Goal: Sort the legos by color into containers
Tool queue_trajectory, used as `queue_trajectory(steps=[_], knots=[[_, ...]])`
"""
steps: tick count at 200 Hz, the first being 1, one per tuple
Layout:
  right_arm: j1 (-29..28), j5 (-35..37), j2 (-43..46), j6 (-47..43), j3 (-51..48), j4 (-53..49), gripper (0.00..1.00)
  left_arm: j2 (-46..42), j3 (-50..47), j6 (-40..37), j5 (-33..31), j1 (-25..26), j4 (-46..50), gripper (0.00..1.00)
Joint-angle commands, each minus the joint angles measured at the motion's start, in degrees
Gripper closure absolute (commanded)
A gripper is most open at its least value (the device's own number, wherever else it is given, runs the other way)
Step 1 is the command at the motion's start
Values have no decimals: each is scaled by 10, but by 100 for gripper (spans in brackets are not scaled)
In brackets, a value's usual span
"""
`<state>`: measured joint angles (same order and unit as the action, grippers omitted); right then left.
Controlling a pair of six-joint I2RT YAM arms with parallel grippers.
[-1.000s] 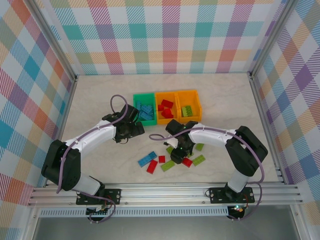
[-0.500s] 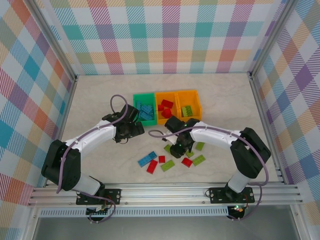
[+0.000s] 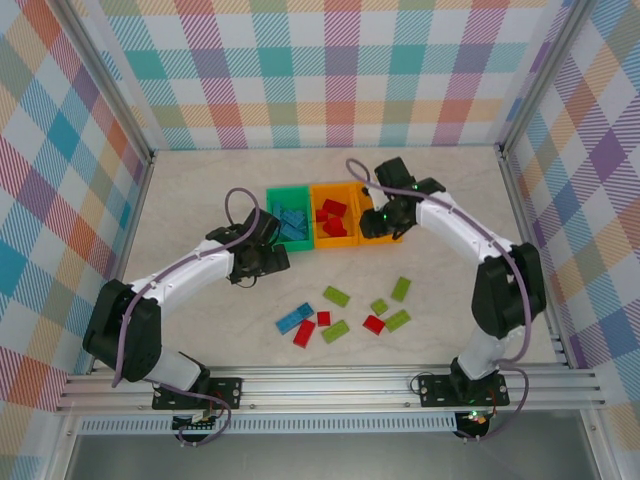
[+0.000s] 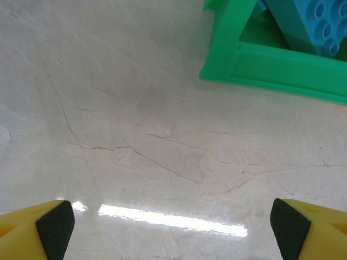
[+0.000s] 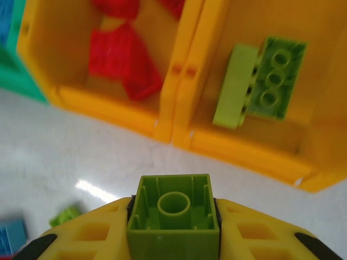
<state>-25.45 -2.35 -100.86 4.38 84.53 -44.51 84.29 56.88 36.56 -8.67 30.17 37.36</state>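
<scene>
From the top view, your right jaws hang at the near edge of the right-hand orange plastic bin (image 3: 378, 184), which stands in a row with the middle orange plastic bin (image 3: 333, 186) and the green plastic bin (image 3: 288, 188). Your left jaws sit just beside the green bin's near corner. The loose studded plastic bricks, such as a blue one (image 3: 294, 318) and a red one (image 3: 374, 324), lie scattered on the pale marbled tabletop (image 3: 200, 200) between the arms.

In the left wrist view, the jaws stand wide apart over bare tabletop and hold nothing. The green bin's corner is ahead, with a blue brick (image 4: 309, 21) inside.

In the right wrist view, the jaws are clamped on a small lime green brick (image 5: 173, 203), held by its two flat side walls with its hollow underside facing you. The right-hand bin lies just ahead with lime green bricks (image 5: 260, 78) in it.

Expect these bricks to be light, rigid and slick. Grip across the smooth side walls, not the studs, and squarely, or they may twist out.
</scene>
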Motion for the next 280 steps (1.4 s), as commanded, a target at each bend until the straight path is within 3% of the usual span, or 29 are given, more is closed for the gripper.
queue_trajectory(steps=[1,39,101,131,150,177,200,232,280], knots=[[17,-1,-79,60,86,-77,68,15,21,-16,-8,18,14,4],[26,23,-179,90,185,-131,67,25,29,-12,-17,30,20,4],[34,43,-214,126,228,-135,64,36,53,-56,-8,48,18,4],[40,52,-240,144,260,-164,30,61,88,-142,19,87,8,4],[40,42,-223,153,248,-153,25,87,119,-202,31,116,18,4],[40,25,-167,169,212,-133,22,133,159,-258,54,152,38,4],[28,11,-96,142,141,-101,22,158,176,-254,34,165,53,5],[-50,51,2,55,-4,-61,19,136,145,-213,32,158,12,3],[-164,24,130,95,-219,85,16,72,77,-171,10,125,-16,0]])
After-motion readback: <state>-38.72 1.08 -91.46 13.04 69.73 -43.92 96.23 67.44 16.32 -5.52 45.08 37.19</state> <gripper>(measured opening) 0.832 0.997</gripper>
